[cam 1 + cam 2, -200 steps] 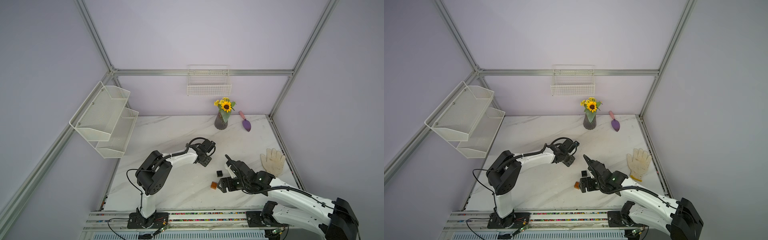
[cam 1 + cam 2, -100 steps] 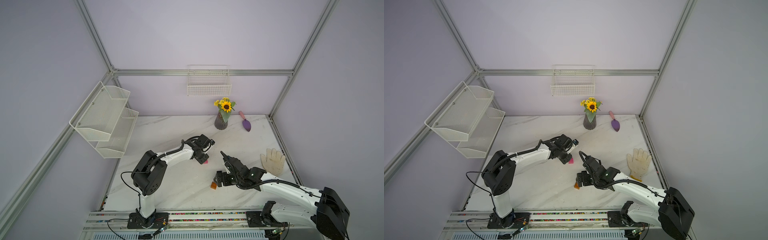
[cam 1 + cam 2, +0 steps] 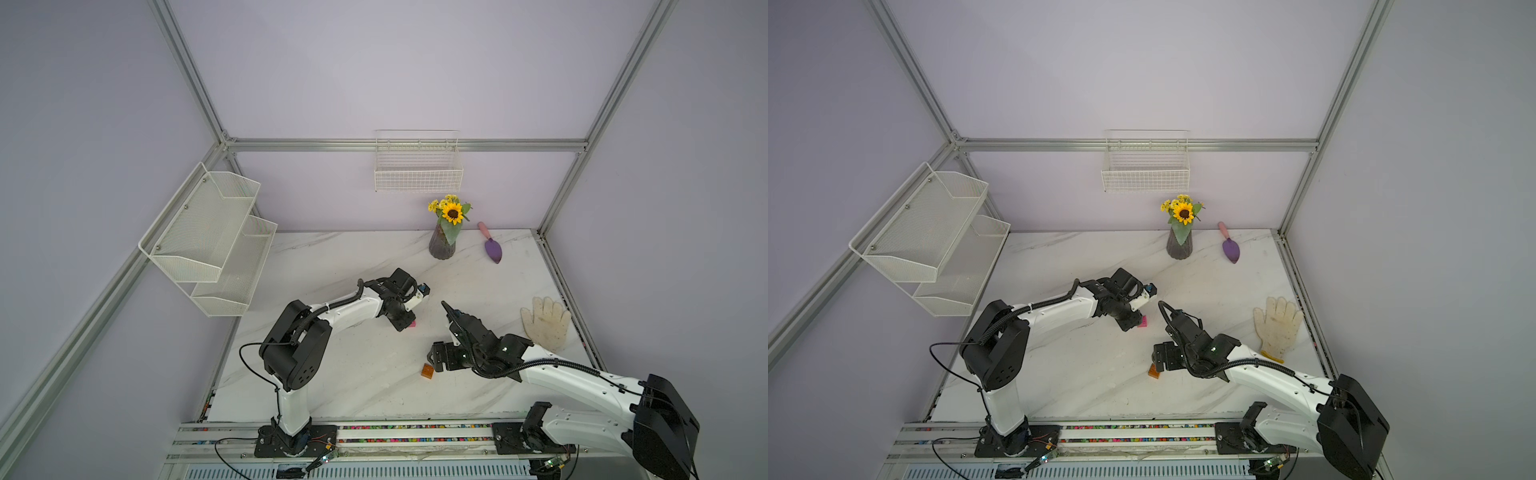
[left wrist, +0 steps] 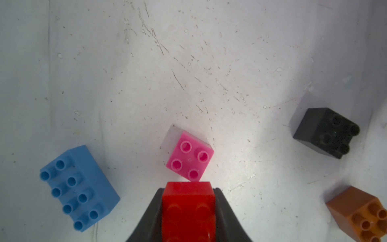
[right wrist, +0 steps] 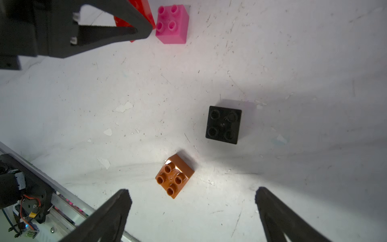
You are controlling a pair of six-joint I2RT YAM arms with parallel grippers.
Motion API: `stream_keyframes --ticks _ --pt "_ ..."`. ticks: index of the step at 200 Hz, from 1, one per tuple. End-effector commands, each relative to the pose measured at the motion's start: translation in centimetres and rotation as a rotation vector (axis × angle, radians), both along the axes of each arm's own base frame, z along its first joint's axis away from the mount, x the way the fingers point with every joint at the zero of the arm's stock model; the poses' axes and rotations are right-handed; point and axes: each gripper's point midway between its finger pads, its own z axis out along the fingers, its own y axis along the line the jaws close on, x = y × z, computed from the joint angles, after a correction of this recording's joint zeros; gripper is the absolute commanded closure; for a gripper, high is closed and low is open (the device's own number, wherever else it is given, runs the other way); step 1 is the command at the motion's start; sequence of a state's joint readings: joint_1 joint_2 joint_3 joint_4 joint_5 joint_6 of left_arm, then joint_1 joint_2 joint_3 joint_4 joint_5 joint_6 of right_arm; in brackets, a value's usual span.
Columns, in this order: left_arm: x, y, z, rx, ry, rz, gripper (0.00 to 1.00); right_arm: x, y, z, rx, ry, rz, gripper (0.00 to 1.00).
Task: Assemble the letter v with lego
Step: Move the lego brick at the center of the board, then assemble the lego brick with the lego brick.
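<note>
Left hand [image 4: 188,193] is clamped on the red brick [image 4: 188,211], studs facing the wrist camera. Pink brick [image 4: 190,160] sits on the counter [image 4: 209,62] straight ahead of the fingers, one corner pointing at red's leading edge. Touching or just off it, can't tell. Pink is yawed roughly diagonal to red, so I'd expect the studs not to line up without a wrist twist. In a top view pink [image 3: 412,323] shows just right of the left hand's tip. Long light-blue brick [image 4: 78,188] lies loose, apart from pink, long axis skewed to the fingers; it's hidden in both top views. Right hand [image 5: 192,191] is wide open and empty, over the orange-brown brick [image 5: 174,176], which sits diagonal to the jaws. Black brick [image 5: 224,124] lies beyond it. Nothing joined yet. My read: the red-to-pink mate comes next, and that's the left arm's job.
</note>
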State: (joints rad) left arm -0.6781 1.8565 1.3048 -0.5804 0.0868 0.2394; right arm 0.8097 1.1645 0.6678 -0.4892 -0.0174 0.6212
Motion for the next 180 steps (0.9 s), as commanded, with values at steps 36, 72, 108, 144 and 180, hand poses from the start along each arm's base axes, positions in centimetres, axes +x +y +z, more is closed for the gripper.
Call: stream_keyframes --ticks 36,72,108,144,180 --pt "1.0 -0.2 2.3 -0.005 -0.083 -0.140 0.72 0.6 0.5 0.2 0.040 -0.015 -0.022 0.03" --pt "1.4 -0.5 2.3 -0.007 -0.103 -0.189 0.72 0.5 0.4 -0.2 0.031 -0.011 -0.019 0.03" --pt "1.1 -0.9 2.2 -0.019 -0.098 -0.258 0.72 0.4 0.2 -0.8 0.024 -0.002 -0.025 0.03" --pt "1.3 -1.2 1.3 0.000 -0.065 -0.295 0.71 0.5 0.2 -1.1 0.022 0.006 -0.026 0.03" --pt "1.4 -1.2 0.1 0.021 -0.035 -0.312 0.71 0.6 0.3 -1.0 0.023 0.005 -0.023 0.03"
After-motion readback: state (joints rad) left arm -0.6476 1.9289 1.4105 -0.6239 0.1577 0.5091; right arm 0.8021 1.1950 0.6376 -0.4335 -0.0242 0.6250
